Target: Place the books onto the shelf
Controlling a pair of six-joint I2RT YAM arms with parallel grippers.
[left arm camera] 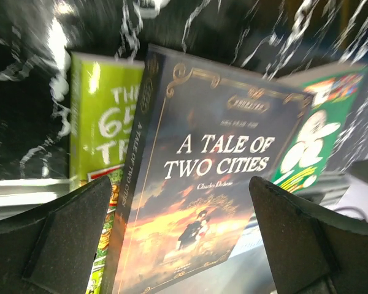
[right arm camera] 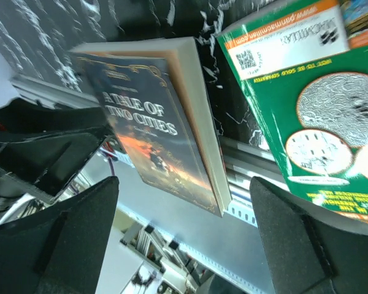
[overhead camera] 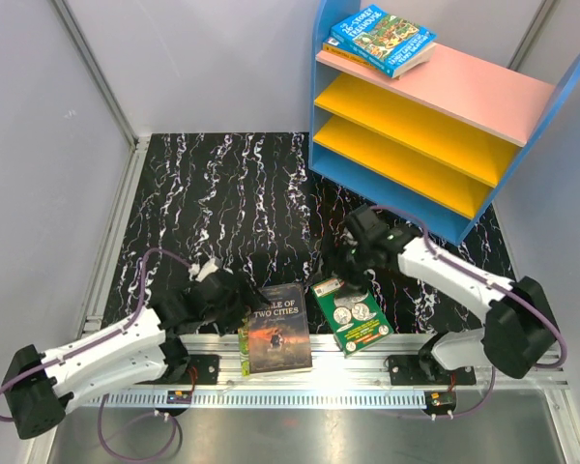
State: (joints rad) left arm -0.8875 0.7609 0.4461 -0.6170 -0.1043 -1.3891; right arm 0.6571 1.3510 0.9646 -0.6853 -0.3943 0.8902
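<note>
A dark paperback (overhead camera: 278, 329) lies on a lime-green book (left arm camera: 98, 122) at the table's (overhead camera: 222, 193) near edge, looking light, stiff and slick, probably best pinched at its long edge, while the left fingers (left arm camera: 67, 226) and right fingers (right arm camera: 67, 233) hover spread apart, empty.

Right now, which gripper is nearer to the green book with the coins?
Right. The right gripper is just beyond the far end of the green coin book; the left gripper is farther, left of the Tale of Two Cities book.
</note>
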